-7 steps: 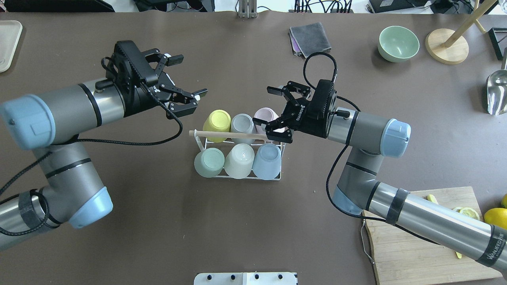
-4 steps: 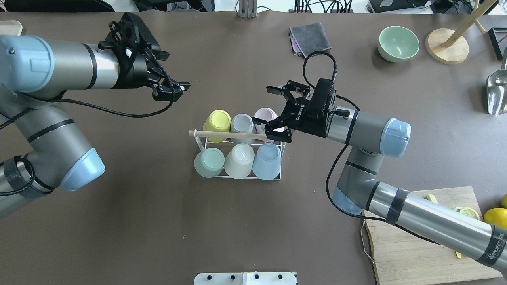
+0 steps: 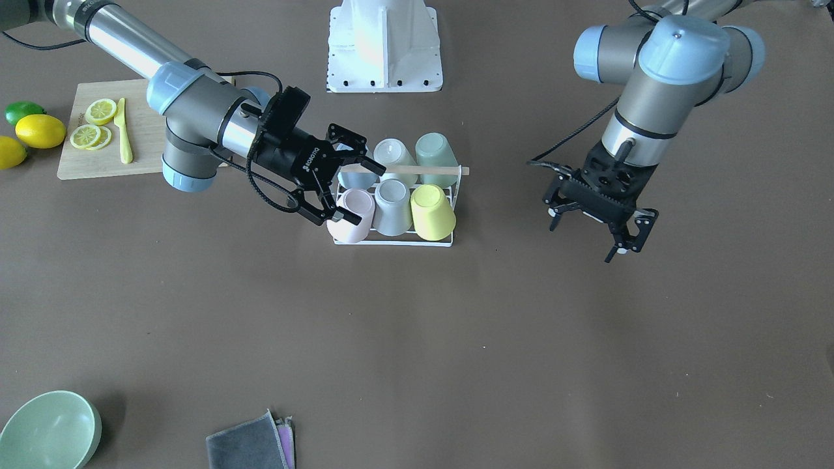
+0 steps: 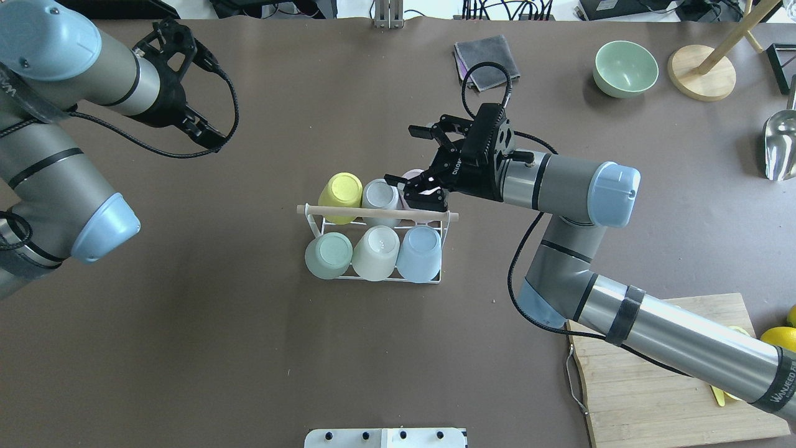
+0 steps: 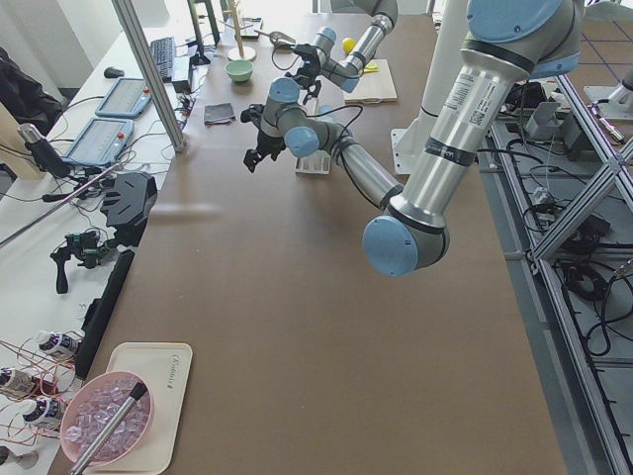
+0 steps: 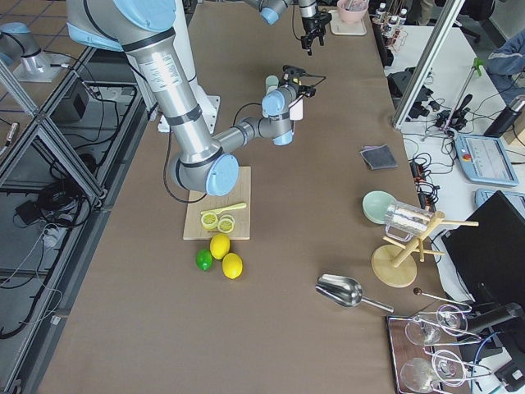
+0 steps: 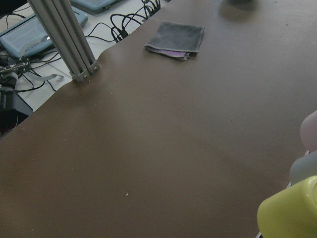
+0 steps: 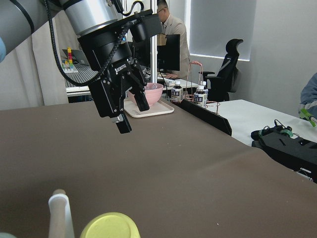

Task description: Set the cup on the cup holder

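The pale pink cup [image 3: 350, 218] was judged seated on the white wire cup holder [image 3: 394, 243]. The right gripper [image 3: 337, 179] and the left gripper [image 3: 589, 236] were held wide, empty.

Six cups [image 4: 375, 252], one cup holder [image 4: 373, 213]

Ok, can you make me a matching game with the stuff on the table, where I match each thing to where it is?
Things:
1. yellow cup
2. lemon slices
3. grey cloth
4. right gripper

Where or how:
A. on the wooden cutting board
B. open, close by the pink cup
C. lying flat on the table, far from the cups
D. bottom up on the cup holder

Pairs: 1-D, 2-A, 3-C, 4-B.
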